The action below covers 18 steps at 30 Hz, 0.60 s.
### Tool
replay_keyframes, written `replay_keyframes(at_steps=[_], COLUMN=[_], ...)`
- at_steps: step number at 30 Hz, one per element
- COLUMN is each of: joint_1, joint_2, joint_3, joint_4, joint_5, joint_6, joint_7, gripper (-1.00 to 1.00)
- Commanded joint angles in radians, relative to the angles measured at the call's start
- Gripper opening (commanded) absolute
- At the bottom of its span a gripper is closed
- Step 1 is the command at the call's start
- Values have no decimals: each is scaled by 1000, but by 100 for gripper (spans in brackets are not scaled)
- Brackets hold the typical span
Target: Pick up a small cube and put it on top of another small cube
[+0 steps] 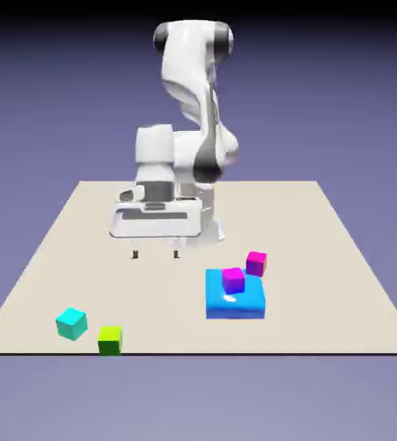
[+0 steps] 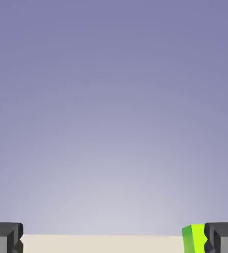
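We see the white two-finger gripper (image 1: 156, 254) hanging above the pale beige rectangular table (image 1: 296, 224), on the exterior view's left of the arm's base, its claw released, the two fingertips spread well apart with nothing between them. Our small lime-green cube (image 1: 110, 340) sits right at the table's near edge, toward the exterior view's left, well apart from the claw. Just beside it, a little farther to the exterior view's left and slightly farther from the camera, we find the small cyan cube (image 1: 71, 324). Over to the exterior view's right lies the flat glossy blue block (image 1: 235, 306), with a small bright magenta cube (image 1: 233, 280) on top of it. Near the block's far right corner we make out a small darker magenta cube (image 1: 256, 263). In the hand view we get mostly blue-violet backdrop (image 2: 114, 113), a strip of table along the bottom, and the lime-green cube partly hidden behind the right-hand fingertip.
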Motion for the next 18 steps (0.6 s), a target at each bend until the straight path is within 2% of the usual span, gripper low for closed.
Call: replay_keyframes(at_steps=[1,12,18], joint_1=[2,3,-105], joint_2=[36,428,609], joint_3=[-13,-152,-13], joint_4=[21,242,335], joint_5=[22,262,383], joint_6=[-9,-111,-13], joint_7=[-30,-356,-458], gripper=[0,0,0])
